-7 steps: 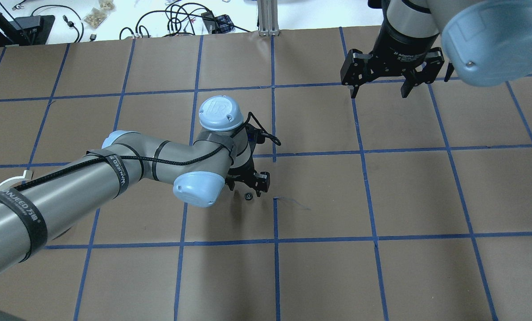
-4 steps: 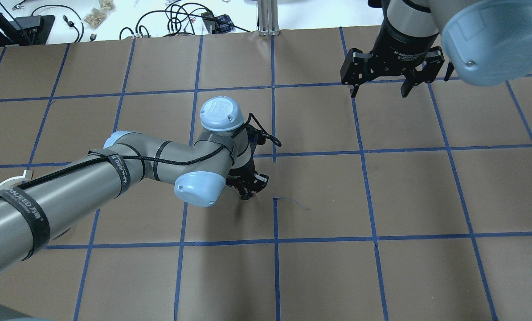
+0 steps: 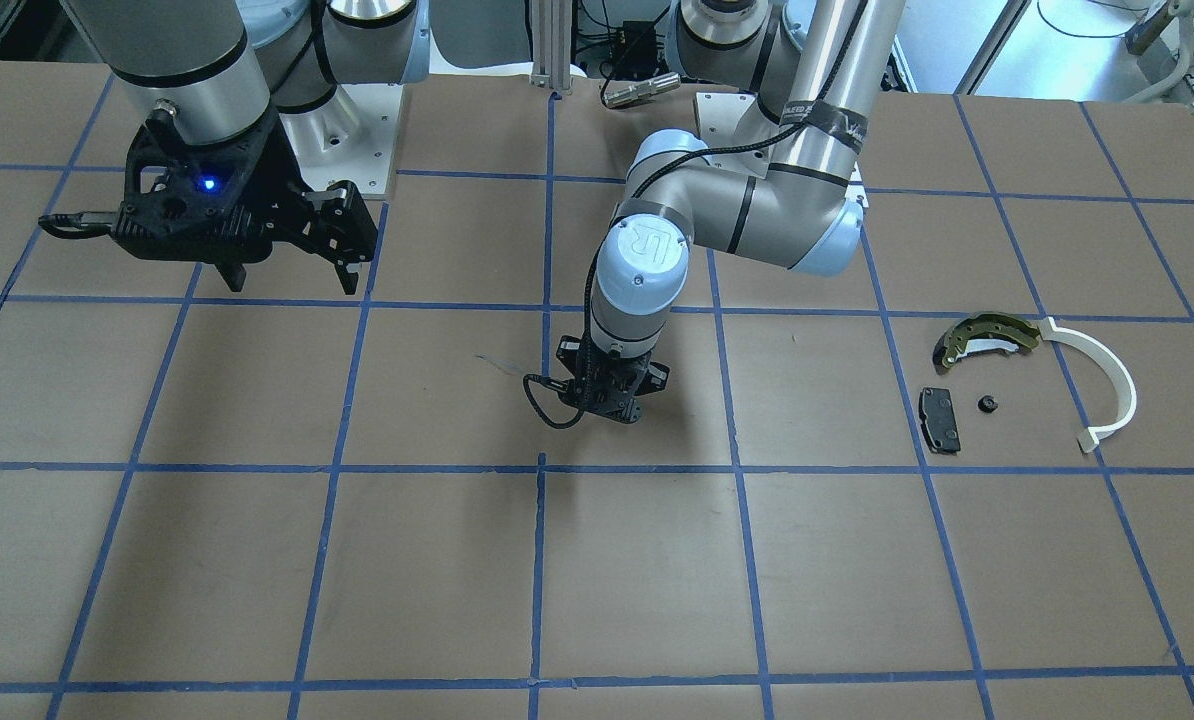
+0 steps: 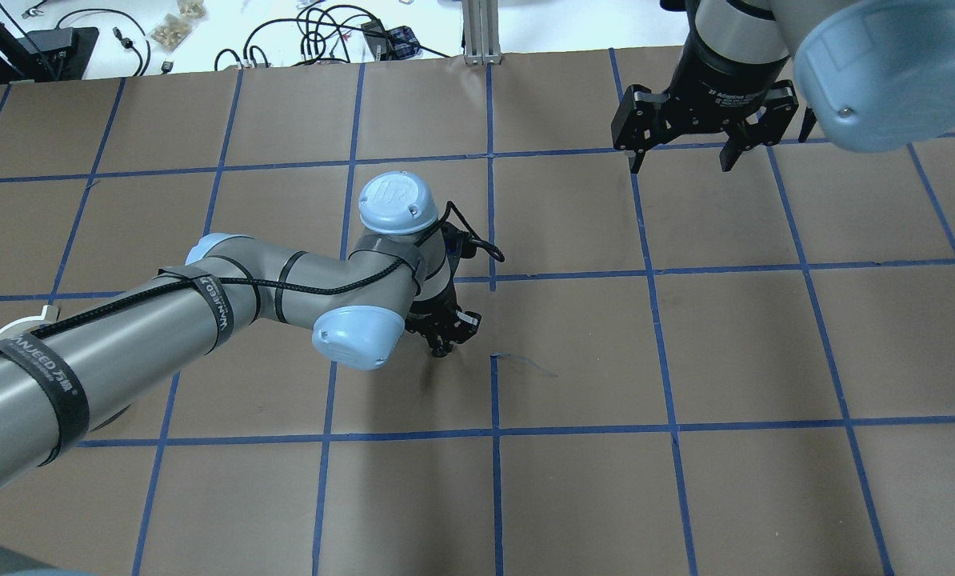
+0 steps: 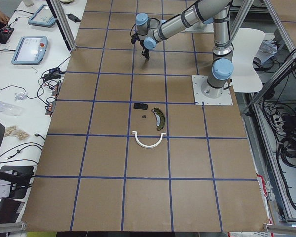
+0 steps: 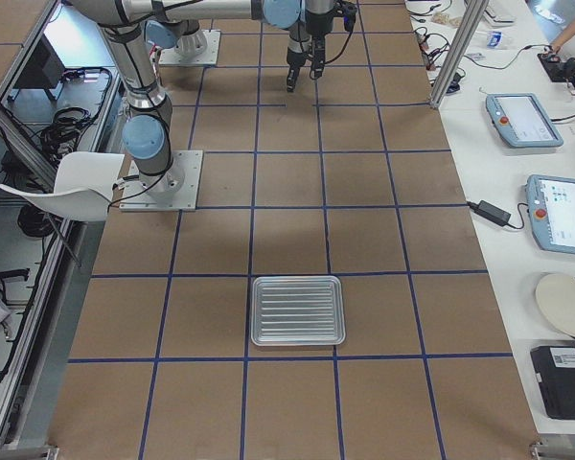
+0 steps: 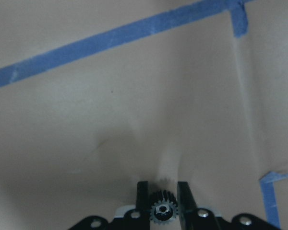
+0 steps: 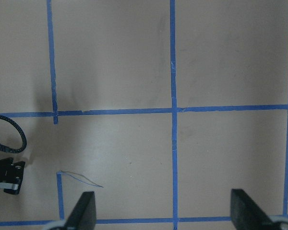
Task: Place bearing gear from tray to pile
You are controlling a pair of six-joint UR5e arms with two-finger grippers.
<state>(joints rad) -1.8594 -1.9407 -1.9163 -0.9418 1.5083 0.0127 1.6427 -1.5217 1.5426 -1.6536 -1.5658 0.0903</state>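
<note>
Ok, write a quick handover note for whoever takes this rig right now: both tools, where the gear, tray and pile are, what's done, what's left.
Left tool: shut on the bearing gear, low over the paper mid-table.
Right tool: open, holding nothing.
Tray: on the table toward the robot's right end.
Pile: toward the left end, with brake shoe, black pad and white arc.
Done: gear gripped.
Left: carry it to the pile and release.
</note>
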